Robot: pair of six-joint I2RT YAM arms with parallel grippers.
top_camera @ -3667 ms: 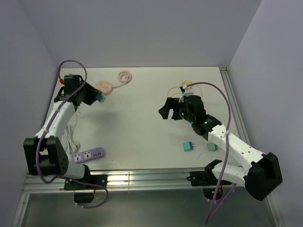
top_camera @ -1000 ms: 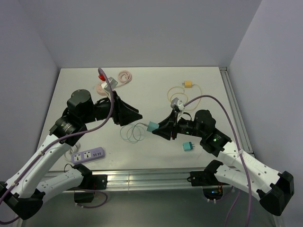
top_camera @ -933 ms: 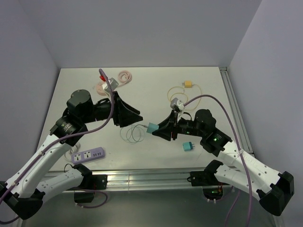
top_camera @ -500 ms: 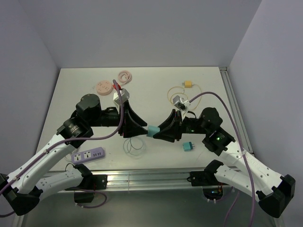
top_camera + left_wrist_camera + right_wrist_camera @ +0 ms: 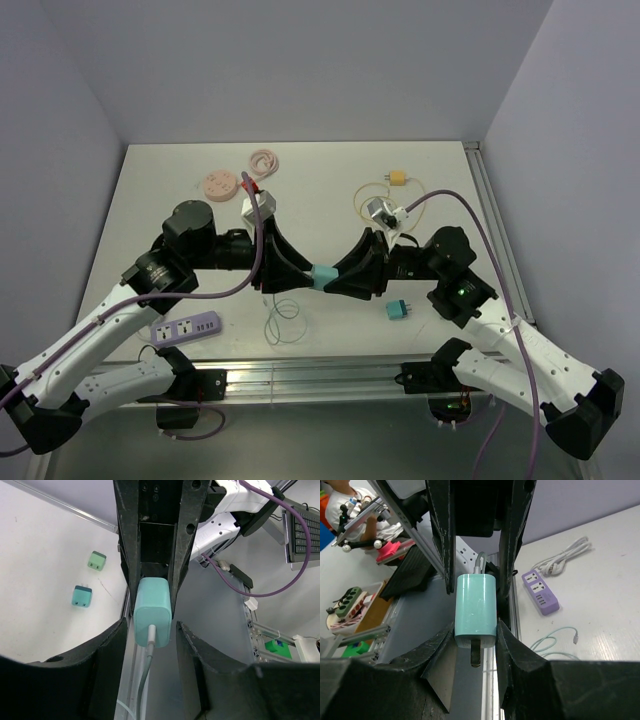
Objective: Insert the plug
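As the right hand (image 5: 475,642) pinches it, the plug (image 5: 476,607) hangs midair.

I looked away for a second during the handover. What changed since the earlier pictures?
The left gripper swung in to meet the right gripper and is closing around the teal charger. Its cable slid toward the near edge. The right gripper has closed on the charger; the power strip and the loose plug are unchanged.

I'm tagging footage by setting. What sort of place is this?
Probably a robotics lab test cell: a white table boxed in by plain panels, two robot arms bolted at its near edge, and a keyboard beyond it in the left wrist view.
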